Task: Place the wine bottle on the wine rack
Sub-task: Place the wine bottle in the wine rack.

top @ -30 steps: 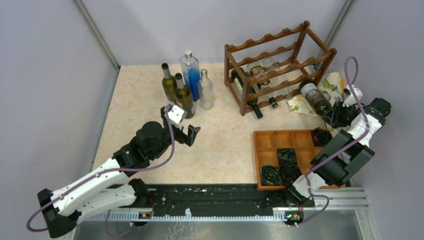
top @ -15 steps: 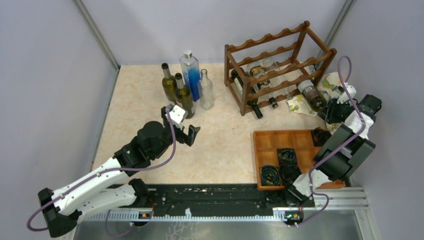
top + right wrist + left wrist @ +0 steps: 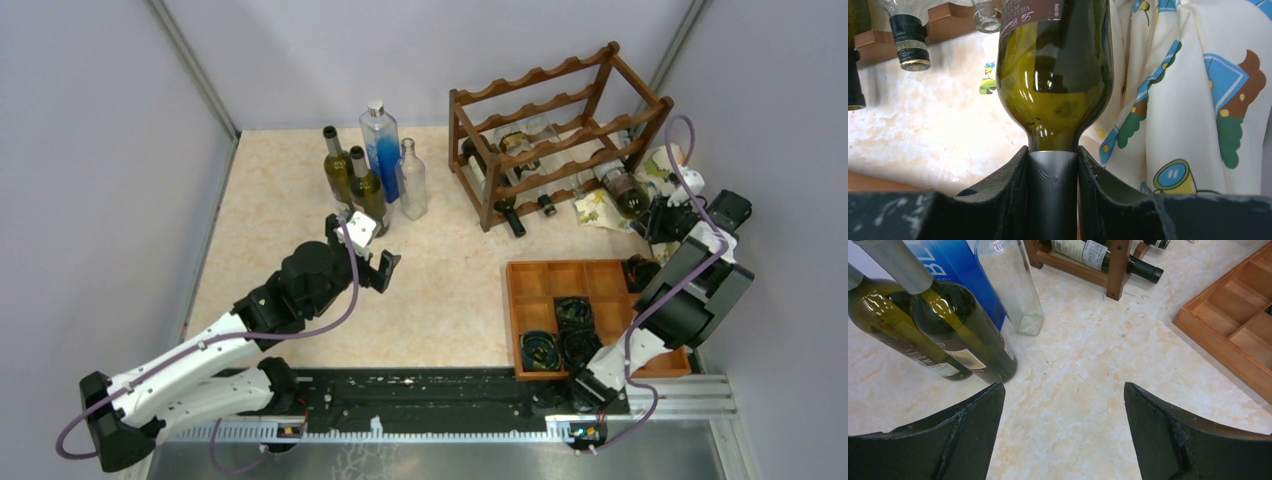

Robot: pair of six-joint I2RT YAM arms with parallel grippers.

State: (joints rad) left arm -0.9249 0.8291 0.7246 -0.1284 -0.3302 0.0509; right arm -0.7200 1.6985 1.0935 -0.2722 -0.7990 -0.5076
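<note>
The dark reddish-brown wine rack stands at the back right, with several bottles lying in its lower tiers. My right gripper is shut on the foil-capped neck of a green wine bottle, which lies tilted with its base at the rack's right end. In the right wrist view the bottle points away from my gripper, both fingers pressed on its neck. My left gripper is open and empty over the table in the left middle; in the left wrist view it is over bare table.
Two green bottles, a blue bottle and a clear bottle stand at the back centre. A flat wooden compartment tray with black cable coils lies front right. A printed cloth lies beside the rack.
My right gripper has pushed the bottle back and left, its base now closer in at the rack's right end. The left gripper has shifted slightly.
</note>
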